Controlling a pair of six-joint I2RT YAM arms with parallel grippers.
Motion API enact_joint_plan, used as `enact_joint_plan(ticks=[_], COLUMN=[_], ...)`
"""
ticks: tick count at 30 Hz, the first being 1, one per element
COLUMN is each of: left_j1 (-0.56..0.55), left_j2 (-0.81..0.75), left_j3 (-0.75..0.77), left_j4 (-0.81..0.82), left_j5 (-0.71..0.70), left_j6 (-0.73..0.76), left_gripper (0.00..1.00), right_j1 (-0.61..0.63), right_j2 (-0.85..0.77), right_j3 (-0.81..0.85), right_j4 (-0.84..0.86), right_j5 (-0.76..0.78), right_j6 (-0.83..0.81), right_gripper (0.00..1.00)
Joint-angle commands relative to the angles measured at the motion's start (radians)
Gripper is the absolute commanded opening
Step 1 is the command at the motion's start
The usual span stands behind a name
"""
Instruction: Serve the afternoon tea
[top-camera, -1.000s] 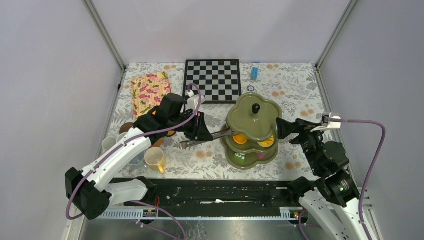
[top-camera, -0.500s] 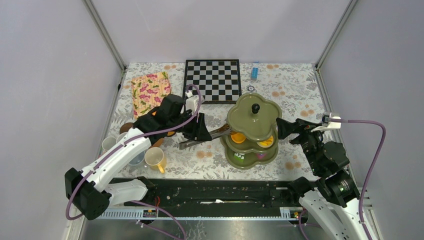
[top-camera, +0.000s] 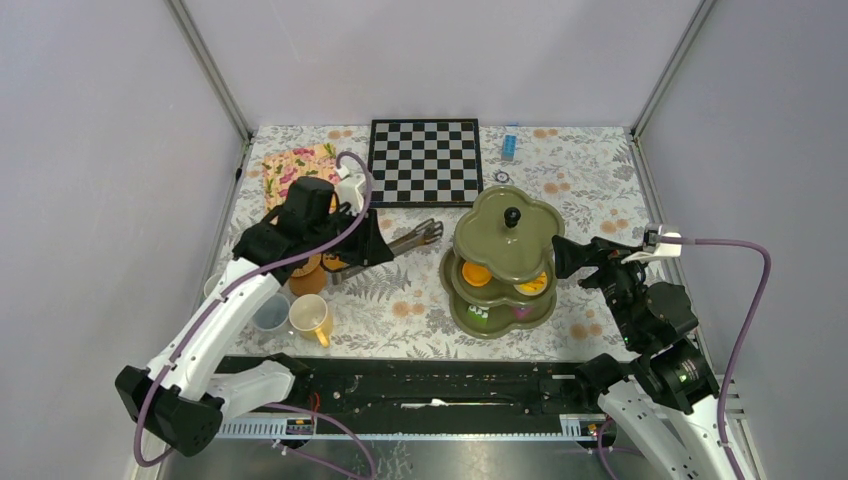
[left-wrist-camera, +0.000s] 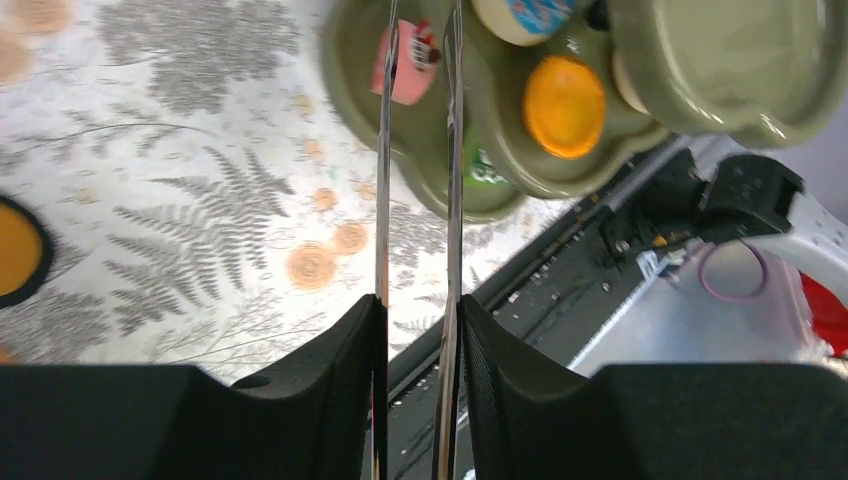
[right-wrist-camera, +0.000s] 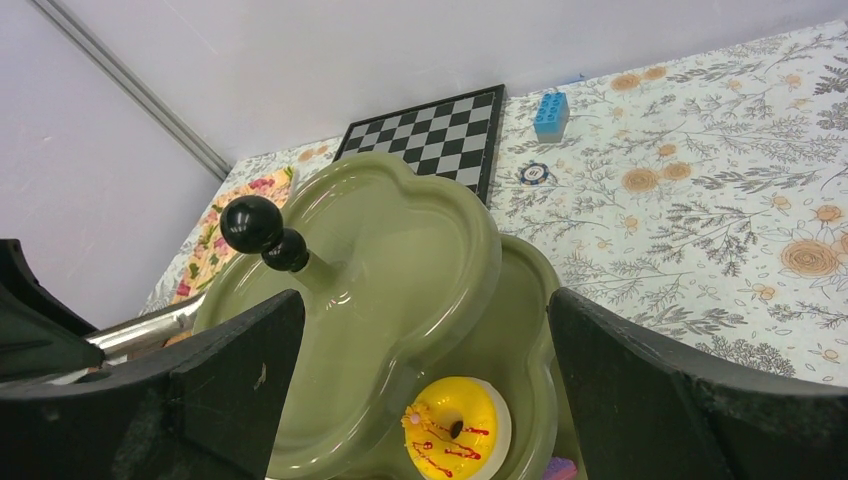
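The olive-green three-tier stand (top-camera: 505, 262) with a black knob (top-camera: 511, 215) stands right of centre, with orange biscuits (top-camera: 479, 276) and sweets on its lower tiers. My left gripper (top-camera: 383, 245) is shut on metal tongs (top-camera: 412, 237), whose tips hang over the cloth left of the stand, apart from it. In the left wrist view the tongs' arms (left-wrist-camera: 385, 150) run up from between my gripper (left-wrist-camera: 420, 305) toward the stand (left-wrist-camera: 500, 150). My right gripper (top-camera: 566, 258) is open at the stand's right side. In its wrist view its jaws (right-wrist-camera: 422, 300) straddle the stand (right-wrist-camera: 400, 250) without touching.
A cream-yellow mug (top-camera: 312, 318), a pale blue mug (top-camera: 270, 312) and a white mug (top-camera: 215, 290) stand front left by brown coasters (top-camera: 308, 280). The chessboard (top-camera: 425, 160), floral tray (top-camera: 300, 175) and a blue block (top-camera: 509, 145) lie at the back.
My left arm has drawn back to the left and away, pulling the tongs out from the stand's middle tier. The right arm and the stand have not moved.
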Motion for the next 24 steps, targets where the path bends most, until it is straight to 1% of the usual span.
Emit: enact_joint_plan(ticks=[1, 4, 7, 9, 11, 15, 17, 20, 24], left_j1=[0.084, 0.159, 0.276, 0.335, 0.371, 0.375, 0.375, 0.375, 0.375], left_j2=[-0.001, 0.040, 0.106, 0.160, 0.219, 0.310, 0.349, 0.407, 0.402], left_j3=[0.088, 0.137, 0.178, 0.187, 0.200, 0.226, 0.236, 0.246, 0.218], left_j4=[-0.057, -0.117, -0.151, -0.148, -0.131, -0.067, -0.036, -0.016, 0.018], left_j5=[-0.127, -0.286, -0.394, -0.427, -0.457, -0.586, -0.627, -0.606, -0.580], left_j6=[0.051, 0.061, 0.082, 0.106, 0.120, 0.111, 0.107, 0.108, 0.104], left_gripper=[0.37, 0.39, 0.41, 0.41, 0.41, 0.42, 0.42, 0.42, 0.43], right_j1=[0.004, 0.005, 0.005, 0.005, 0.005, 0.005, 0.005, 0.005, 0.004], right_j2=[0.014, 0.016, 0.017, 0.019, 0.022, 0.022, 0.022, 0.024, 0.021], right_j3=[-0.001, -0.002, -0.006, -0.005, -0.002, -0.005, -0.006, -0.005, -0.005], right_j4=[0.045, 0.048, 0.050, 0.052, 0.052, 0.054, 0.055, 0.054, 0.054], right_j5=[0.000, 0.003, 0.004, 0.003, 0.001, 0.000, -0.004, -0.011, -0.010], right_j6=[0.004, 0.001, -0.004, -0.007, -0.012, -0.014, -0.013, -0.012, -0.011], right_gripper=[0.98, 0.98, 0.98, 0.98, 0.98, 0.98, 0.98, 0.98, 0.98])
